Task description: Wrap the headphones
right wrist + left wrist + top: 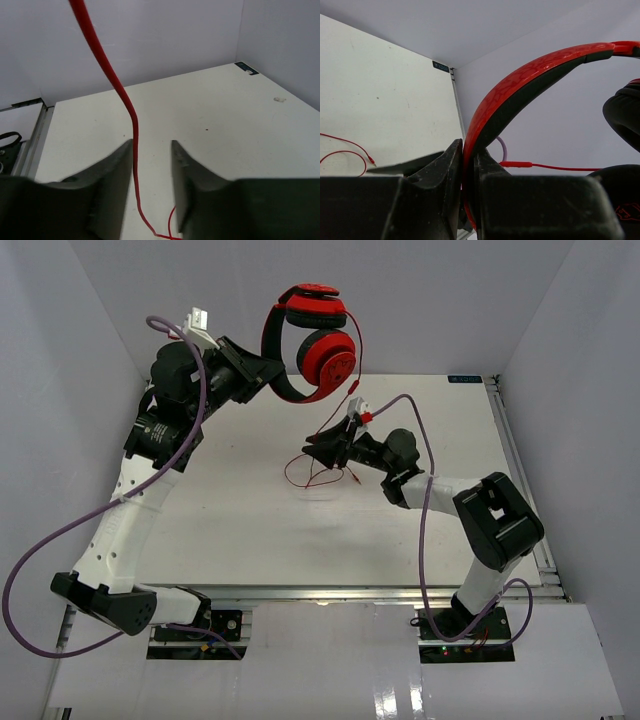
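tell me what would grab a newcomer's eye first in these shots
The red headphones stand out first, held up off the table at the top centre of the overhead view, with the left gripper clamped on the headband. Next comes the thin red cord. It drops from the headphones between the open fingers of the right gripper, and its loose end lies looped on the white table.

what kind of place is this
Probably a lab robot test cell rather than a home: plain white walls box in a white table, with a left arm and right arm bolted at its near edge, trailing purple cables.
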`<action>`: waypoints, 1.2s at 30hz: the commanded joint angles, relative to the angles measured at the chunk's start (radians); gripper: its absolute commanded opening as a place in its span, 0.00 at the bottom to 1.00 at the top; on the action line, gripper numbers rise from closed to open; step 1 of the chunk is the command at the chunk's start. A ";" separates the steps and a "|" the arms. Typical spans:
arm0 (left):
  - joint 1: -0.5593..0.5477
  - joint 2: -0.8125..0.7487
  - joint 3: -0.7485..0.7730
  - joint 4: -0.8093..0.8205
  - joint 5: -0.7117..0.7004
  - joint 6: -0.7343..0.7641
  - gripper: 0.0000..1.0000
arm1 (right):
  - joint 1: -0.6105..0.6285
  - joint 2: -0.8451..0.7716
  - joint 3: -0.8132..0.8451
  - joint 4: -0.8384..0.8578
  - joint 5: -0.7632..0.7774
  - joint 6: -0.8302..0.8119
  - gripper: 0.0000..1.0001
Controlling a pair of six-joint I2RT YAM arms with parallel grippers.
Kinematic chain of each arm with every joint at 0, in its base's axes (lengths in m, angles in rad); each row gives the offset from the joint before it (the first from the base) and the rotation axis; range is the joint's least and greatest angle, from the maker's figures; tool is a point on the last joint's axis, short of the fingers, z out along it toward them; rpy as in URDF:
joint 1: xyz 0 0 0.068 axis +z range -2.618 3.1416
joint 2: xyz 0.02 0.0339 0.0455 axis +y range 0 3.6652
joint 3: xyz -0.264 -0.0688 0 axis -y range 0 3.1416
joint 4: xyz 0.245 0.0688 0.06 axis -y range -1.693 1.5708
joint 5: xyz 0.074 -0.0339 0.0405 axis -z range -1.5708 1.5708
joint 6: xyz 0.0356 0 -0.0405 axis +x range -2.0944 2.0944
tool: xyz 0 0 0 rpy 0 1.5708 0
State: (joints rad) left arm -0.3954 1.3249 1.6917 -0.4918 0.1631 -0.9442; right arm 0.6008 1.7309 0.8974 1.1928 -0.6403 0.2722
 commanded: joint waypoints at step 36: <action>-0.023 0.279 -0.173 0.117 -0.489 0.505 0.00 | 0.122 -0.600 0.314 -1.714 0.948 -1.374 0.08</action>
State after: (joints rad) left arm -0.3960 1.6246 1.5195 -0.4623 -0.4016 -0.5366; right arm 0.7088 1.1487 1.1011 -0.4725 0.2265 -0.9004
